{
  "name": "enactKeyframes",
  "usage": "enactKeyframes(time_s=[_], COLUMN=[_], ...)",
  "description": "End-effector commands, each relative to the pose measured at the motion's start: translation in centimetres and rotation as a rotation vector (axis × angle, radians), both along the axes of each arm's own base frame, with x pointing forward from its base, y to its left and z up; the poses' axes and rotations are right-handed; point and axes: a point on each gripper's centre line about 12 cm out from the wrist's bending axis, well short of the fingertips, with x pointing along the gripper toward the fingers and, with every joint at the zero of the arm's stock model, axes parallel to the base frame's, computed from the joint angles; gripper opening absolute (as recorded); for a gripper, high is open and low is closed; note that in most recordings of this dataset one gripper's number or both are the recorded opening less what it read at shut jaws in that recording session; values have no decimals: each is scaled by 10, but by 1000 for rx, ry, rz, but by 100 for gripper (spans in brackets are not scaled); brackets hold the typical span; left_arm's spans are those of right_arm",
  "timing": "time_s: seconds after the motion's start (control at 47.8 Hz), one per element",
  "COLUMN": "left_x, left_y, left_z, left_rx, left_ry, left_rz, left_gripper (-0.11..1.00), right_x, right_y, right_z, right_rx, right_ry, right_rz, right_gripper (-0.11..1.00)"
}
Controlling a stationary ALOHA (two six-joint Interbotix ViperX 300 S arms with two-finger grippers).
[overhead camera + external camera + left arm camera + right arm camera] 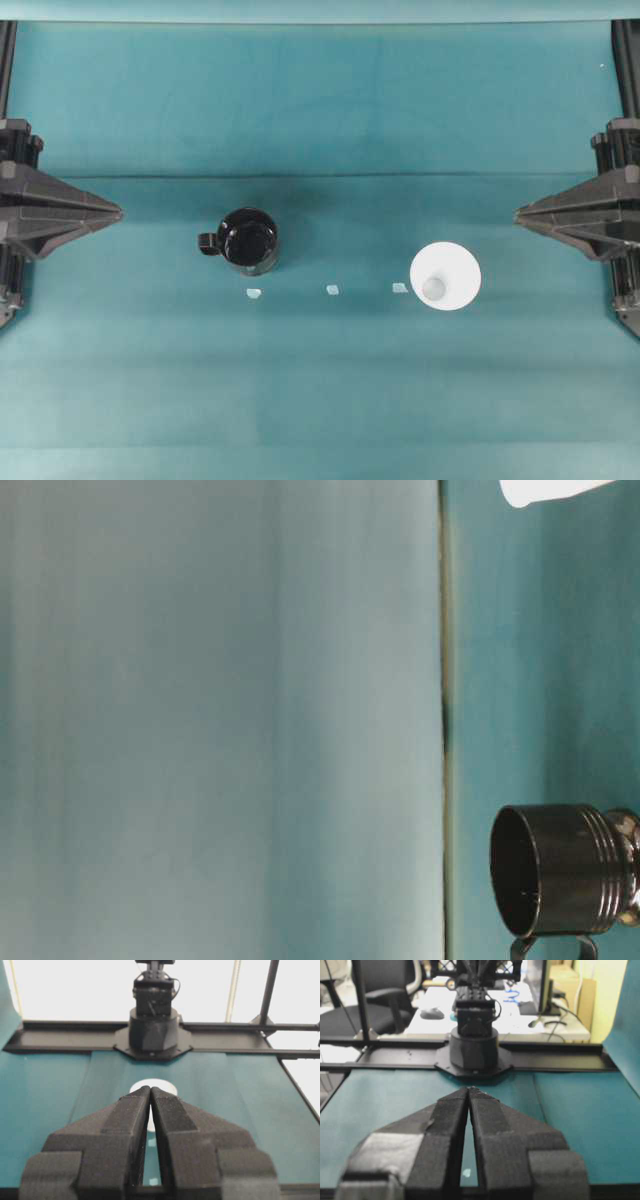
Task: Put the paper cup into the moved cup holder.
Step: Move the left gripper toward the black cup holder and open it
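1. While both arms sit parked at the table's edges in the overhead view, I see the plain white tapered paper cup point(445, 276) standing upright, mouth up, right of centre on the teal cloth-covered table point(320, 400). The glossy black round cup holder with a small side handle point(246, 241) stands well apart to its left. The left gripper point(118, 213) and the right gripper point(518, 213) both point inward with jaws pressed together, holding nothing. Three small pale scraps of tape point(332, 290) lie in a row between cup and holder. My worry: the cup is thin and light, so a hard pinch could crush its wall, and a glancing approach could tip it.

2. From the table-level view, which appears turned sideways, I see only the holder point(560, 870) and a sliver of the cup point(550, 490). I cannot judge from it whether the cup's base will fit the holder's mouth; a tight fit could jam or tilt the cup.

3. Through the left wrist camera, the closed left gripper point(150, 1089) hides most of the cup's lower body beyond it, so I must open it before any reach.

4. Through the right wrist camera, the right gripper point(469, 1090) is likewise closed and empty; neither cup nor holder shows there, so I cannot check alignment from it.
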Motion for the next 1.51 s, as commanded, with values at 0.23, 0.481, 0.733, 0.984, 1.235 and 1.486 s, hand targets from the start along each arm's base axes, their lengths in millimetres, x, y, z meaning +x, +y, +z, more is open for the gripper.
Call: enactKeyframes(time_s=[0.23, 0.481, 0.733, 0.984, 1.235, 1.486], left_x=[12, 13, 26, 33, 28, 37], left_y=[2, 3, 5, 13, 23, 24], left_z=[-3, -15, -39, -57, -71, -86], left_rx=[-19, -32, -31, -33, -48, -64], left_ry=[147, 231, 385, 501, 580, 638], left_rz=[8, 16, 26, 60, 103, 106], left_gripper=[0, 0, 0, 0, 0, 1], right_x=[7, 7, 6, 4, 3, 2], right_y=[-2, -2, -1, -2, -3, -4], right_z=[6, 0, -15, -22, -23, -26], right_rx=[64, 68, 70, 73, 73, 74], right_ry=[126, 238, 357, 423, 430, 453], right_rz=[-9, -9, -11, -14, -22, -27], right_gripper=[2, 2, 2, 2, 2, 2])
